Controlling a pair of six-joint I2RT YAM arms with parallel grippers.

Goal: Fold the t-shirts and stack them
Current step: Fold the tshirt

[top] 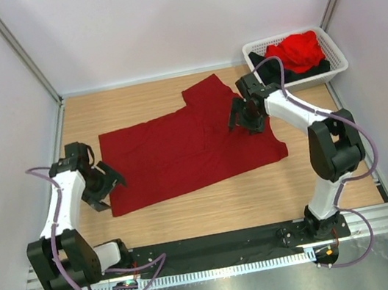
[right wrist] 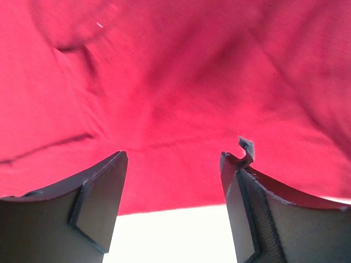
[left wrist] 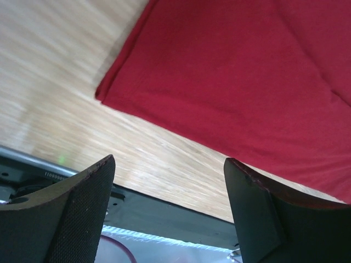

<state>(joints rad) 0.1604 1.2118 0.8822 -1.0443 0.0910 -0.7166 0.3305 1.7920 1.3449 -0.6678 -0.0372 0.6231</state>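
1. The wooden table [top: 225, 199] is the biggest thing I see. It lies under the dark crimson t-shirt [top: 173, 156], with bare wood on every side of the shirt.
2. The dark crimson t-shirt lies spread flat across the middle of the table. One sleeve [top: 207, 90] points toward the far wall. Nothing rests on the cloth.
3. A black base strip [top: 218, 245] runs along the near side of the shirt, well apart from its hem.
4. The white latticed basket [top: 336, 61] sits beyond the shirt's far right corner, apart from it.
5. In the basket, a bright red t-shirt [top: 296, 50] is bunched on top of a black t-shirt [top: 312, 69].
6. The right gripper [right wrist: 174, 156] hangs over the shirt's right part, close to the sleeve. Its fingers [right wrist: 98, 203] are spread wide with only cloth showing below the gap; they grip nothing.
7. The left gripper [left wrist: 169, 161] sits just off the shirt's left edge, by its near left corner. Its fingers [left wrist: 71, 213] are spread wide over bare wood and hold nothing.
8. A purple cable [top: 275, 72] loops above the right arm, between the shirt and the basket.
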